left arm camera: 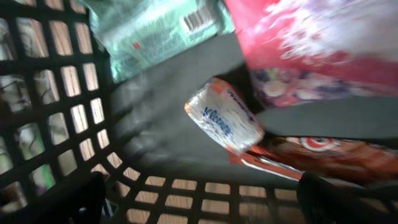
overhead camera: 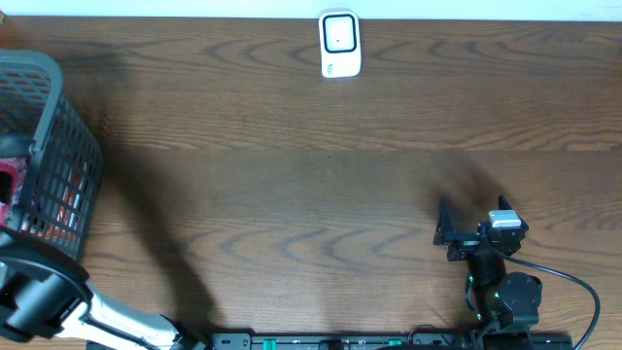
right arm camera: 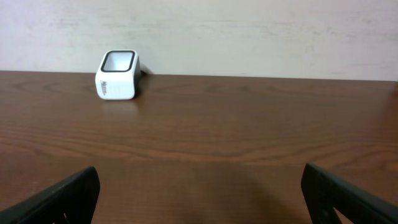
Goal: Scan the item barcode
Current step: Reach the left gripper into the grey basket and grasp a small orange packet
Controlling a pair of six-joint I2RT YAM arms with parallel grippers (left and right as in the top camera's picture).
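Several packaged items lie in the black mesh basket at the table's left edge. The left wrist view shows a white, blue and orange wrapped pack, a green package with a barcode, a red-pink bag and an orange-red packet. My left gripper is above the basket, open, holding nothing, with the items ahead of it. The white scanner stands at the table's far edge. My right gripper is held raised at the front right, open and empty.
The basket's mesh wall is close on the left gripper's left side and below it. My left arm comes in from the bottom left corner. A black cable loops beside the right arm's base.
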